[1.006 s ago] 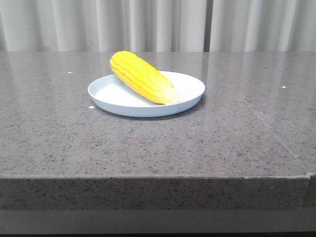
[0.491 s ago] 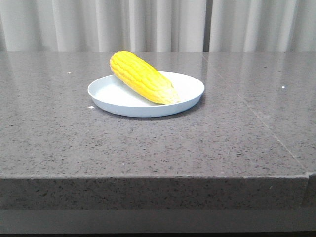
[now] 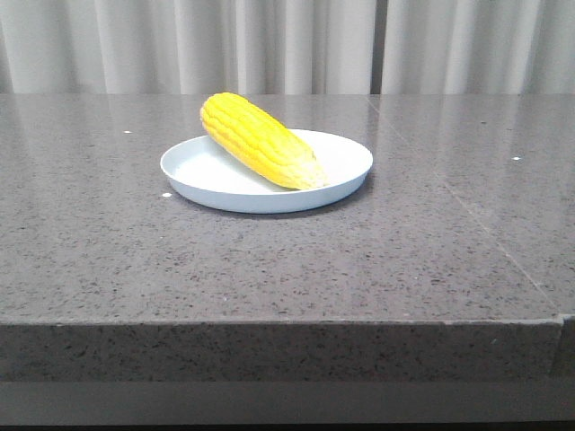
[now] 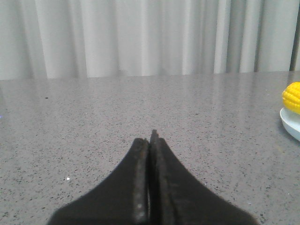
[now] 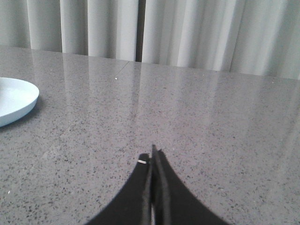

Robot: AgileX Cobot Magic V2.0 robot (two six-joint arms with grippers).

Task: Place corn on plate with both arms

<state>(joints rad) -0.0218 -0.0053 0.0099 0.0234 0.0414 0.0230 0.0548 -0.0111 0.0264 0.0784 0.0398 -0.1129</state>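
Hands, left and right, pressed closed, high over table

The corn is a bright yellow cob with rows of kernels, lying at a slant across the plate, its thick rounded end raised over the far left rim and its paler tapered tip resting down inside near the front right. The plate is round, shallow and pale blue-white with a low raised rim, sitting flat on the grey speckled table.
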